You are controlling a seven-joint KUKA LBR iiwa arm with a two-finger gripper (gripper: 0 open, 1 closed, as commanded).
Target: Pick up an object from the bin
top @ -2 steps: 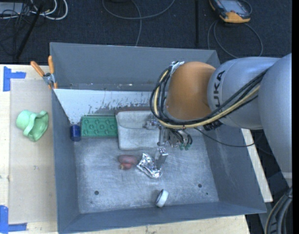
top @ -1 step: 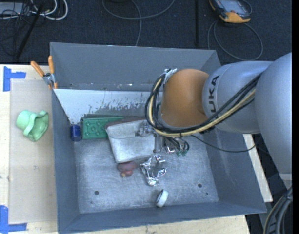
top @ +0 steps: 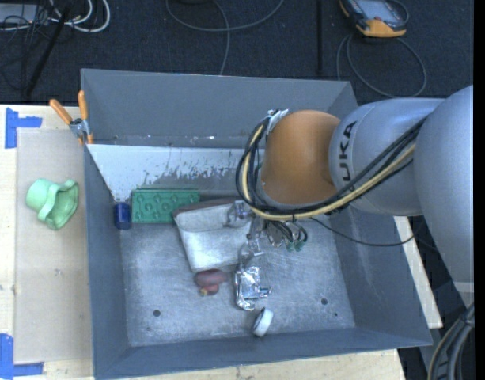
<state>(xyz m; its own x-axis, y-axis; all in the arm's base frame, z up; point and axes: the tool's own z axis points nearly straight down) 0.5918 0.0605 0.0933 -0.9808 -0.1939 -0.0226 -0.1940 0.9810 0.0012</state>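
1. Nearest the camera in the grey metal bin (top: 147,323), a small white round piece (top: 263,321) lies close to the front wall.
2. Just beyond it is my pincer (top: 252,290), down low near the middle of the floor. Open or closed, I cannot tell from here.
3. Just to its left lies a small reddish-brown lump (top: 209,280), the closest thing to me along with the white piece. These two are the likeliest picks.
4. Further back is a pale, folded-looking sheet (top: 204,240), with my wrist hardware touching or overlapping its right edge.
5. Against the far wall lies a green studded block (top: 164,207) with a small blue piece (top: 122,214) at its left end.
6. The bin floor is scuffed bare metal, and the far wall is streaked pale.
7. My orange cover (top: 297,161) and looped cables (top: 246,176) hang over the right half and hide what is under them.
8. Outside on the left sits a mint-green thing (top: 54,202), well apart from the bin.
9. Beyond the bin is dark flooring (top: 250,30) with an orange-and-black handset (top: 373,14) on it.
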